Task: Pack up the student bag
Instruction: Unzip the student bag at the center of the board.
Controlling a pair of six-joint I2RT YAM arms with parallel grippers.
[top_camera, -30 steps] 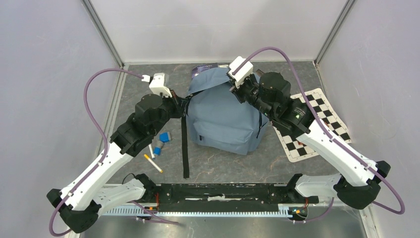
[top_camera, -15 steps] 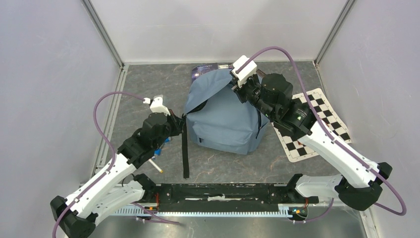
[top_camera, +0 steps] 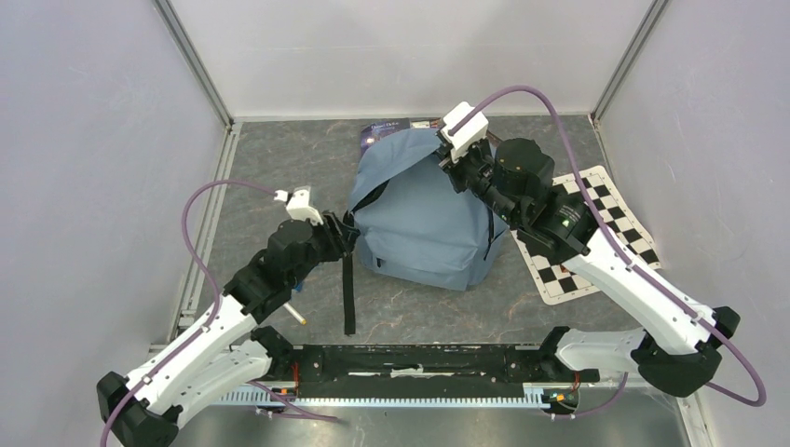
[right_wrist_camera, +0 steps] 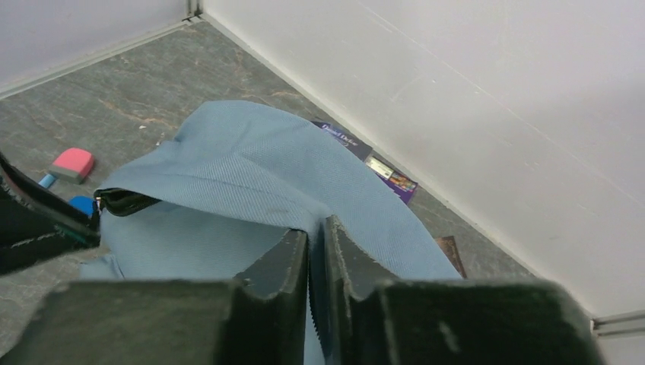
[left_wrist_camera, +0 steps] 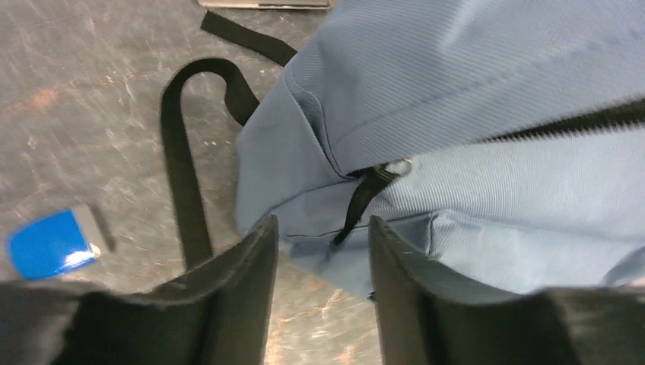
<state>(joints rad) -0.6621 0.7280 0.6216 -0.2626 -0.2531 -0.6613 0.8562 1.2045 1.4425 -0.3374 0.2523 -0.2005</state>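
Left gripper (left_wrist_camera: 323, 228): jaws apart, the zipper pull (left_wrist_camera: 365, 199) at the left corner of the student bag (top_camera: 424, 223) loose between them. Right gripper (right_wrist_camera: 310, 236): pinched on the edge of the raised top flap (right_wrist_camera: 251, 167). The bag sits mid-table, mouth partly open. Judged opening stage only; nothing seen inside.

Outstanding:
- blue eraser (left_wrist_camera: 49, 243)
- pink eraser (right_wrist_camera: 74, 163)
- pen (top_camera: 296, 314)
- book (top_camera: 387, 130), behind the bag
- chessboard mat (top_camera: 587, 233), to its right

Obstruction: the black strap (top_camera: 347, 289) trails between bag and blue eraser.
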